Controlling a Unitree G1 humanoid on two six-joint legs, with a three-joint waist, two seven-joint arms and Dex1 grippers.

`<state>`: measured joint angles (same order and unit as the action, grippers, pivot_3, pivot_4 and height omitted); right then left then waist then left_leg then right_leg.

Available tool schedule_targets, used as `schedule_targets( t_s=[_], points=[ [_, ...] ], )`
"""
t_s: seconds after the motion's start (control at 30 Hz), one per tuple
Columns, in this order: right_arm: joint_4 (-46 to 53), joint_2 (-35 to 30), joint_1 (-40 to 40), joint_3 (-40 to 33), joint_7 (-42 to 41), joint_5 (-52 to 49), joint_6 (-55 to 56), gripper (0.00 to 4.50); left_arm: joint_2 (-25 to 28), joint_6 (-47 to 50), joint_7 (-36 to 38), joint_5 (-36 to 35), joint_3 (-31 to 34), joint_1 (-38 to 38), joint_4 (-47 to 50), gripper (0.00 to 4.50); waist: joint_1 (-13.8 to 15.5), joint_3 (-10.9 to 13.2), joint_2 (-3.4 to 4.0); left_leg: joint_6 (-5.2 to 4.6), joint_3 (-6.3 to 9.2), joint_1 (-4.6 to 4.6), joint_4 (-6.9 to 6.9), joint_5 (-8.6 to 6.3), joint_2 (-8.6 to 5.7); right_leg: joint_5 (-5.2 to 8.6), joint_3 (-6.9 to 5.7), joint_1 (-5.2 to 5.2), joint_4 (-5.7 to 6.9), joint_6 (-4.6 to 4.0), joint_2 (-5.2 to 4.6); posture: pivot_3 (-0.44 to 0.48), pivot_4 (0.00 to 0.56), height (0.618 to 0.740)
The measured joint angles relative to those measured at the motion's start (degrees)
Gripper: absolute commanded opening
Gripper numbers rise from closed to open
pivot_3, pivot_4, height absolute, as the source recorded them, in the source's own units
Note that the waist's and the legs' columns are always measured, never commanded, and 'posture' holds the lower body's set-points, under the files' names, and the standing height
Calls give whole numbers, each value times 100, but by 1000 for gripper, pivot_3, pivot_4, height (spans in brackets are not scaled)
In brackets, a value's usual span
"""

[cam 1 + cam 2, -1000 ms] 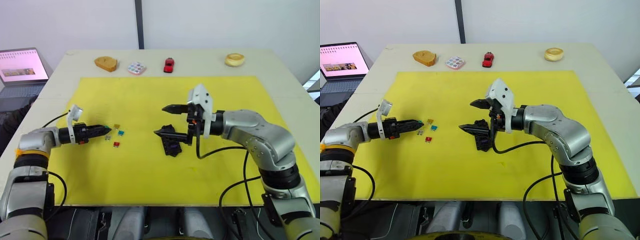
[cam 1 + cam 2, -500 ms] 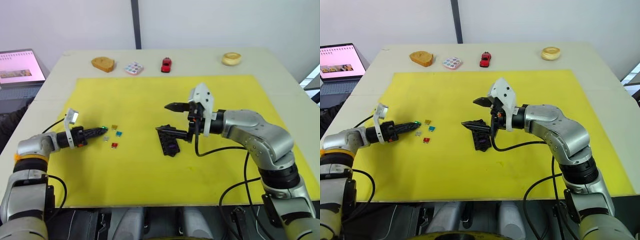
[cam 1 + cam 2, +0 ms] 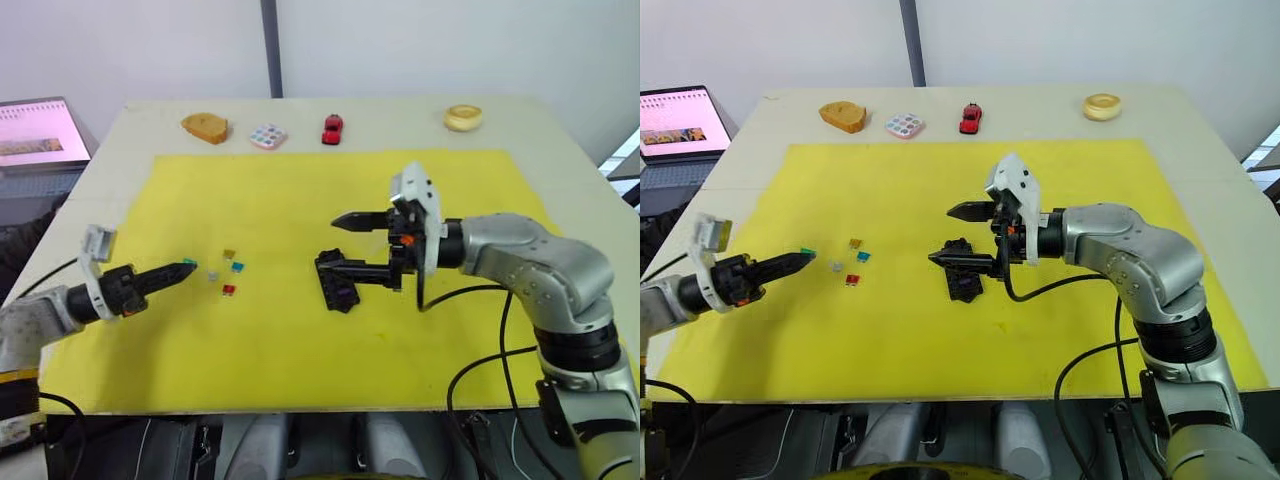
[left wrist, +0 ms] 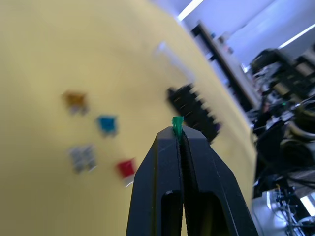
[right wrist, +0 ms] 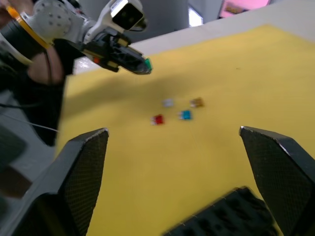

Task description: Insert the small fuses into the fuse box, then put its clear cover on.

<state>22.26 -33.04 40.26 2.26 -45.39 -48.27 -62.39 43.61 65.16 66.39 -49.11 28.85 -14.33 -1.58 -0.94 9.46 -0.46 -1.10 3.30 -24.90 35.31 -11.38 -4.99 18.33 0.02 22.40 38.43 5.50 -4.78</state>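
My left gripper (image 3: 188, 267) is shut on a teal fuse (image 4: 177, 122), held just above the yellow mat (image 3: 300, 190) at its left side. To its right lie the other small fuses: amber (image 3: 229, 254), blue (image 3: 238, 266), grey (image 3: 212, 276) and red (image 3: 229, 290). The black fuse box (image 3: 338, 281) lies at the mat's middle, with a purple spot at its near end. My right gripper (image 3: 331, 243) is wide open above the box, one finger over it and one higher. I cannot make out the clear cover.
Along the table's far edge stand a wooden block (image 3: 205, 126), a white tile with coloured dots (image 3: 268, 135), a red toy car (image 3: 333, 128) and a pale ring (image 3: 462, 117). A laptop (image 3: 40, 130) sits beyond the table's left side.
My left arm has drawn back to the left and toward the near edge, carrying the teal fuse away from the loose fuses. My right gripper has shifted slightly right, still open.
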Motion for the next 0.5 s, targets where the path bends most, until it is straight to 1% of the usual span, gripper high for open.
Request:
schedule_targets(
  t_s=[0.1,0.17,0.3,0.43,0.5],
  points=[
    [-381,512,638,-392,469,-901,-859,4500,-342,341,-548,-785,240,-381,640,34,38,-1,-2,1,2,0,3,1,-3,0,-3,2,-1,0,0,0,150,740],
    [-585,646,858,-568,689,-1261,-1187,4500,-498,472,-821,-1197,239,-575,885,34,28,-3,-5,-2,2,0,3,-1,-6,-1,-3,-1,-7,0,0,0,150,740],
    [-1114,927,1183,-893,1134,-1758,-1603,4500,-702,571,-1224,-1808,204,-906,1093,34,6,-3,-5,2,0,0,0,3,-4,-1,-2,-11,1,1,1,0,150,740],
    [-1514,1264,1490,-1112,1682,-2176,-1857,4500,-969,570,-1595,-2388,-63,-1431,1162,34,-4,-3,-5,8,0,0,0,7,-3,-1,-3,-10,10,1,5,0,150,740],
    [-1659,1401,1560,-1184,1933,-2320,-1912,3945,-1032,541,-1671,-2515,-254,-1565,1188,0,-9,-3,-5,8,-1,0,0,7,-4,-1,-2,-9,10,1,5,0,150,740]
  ],
)
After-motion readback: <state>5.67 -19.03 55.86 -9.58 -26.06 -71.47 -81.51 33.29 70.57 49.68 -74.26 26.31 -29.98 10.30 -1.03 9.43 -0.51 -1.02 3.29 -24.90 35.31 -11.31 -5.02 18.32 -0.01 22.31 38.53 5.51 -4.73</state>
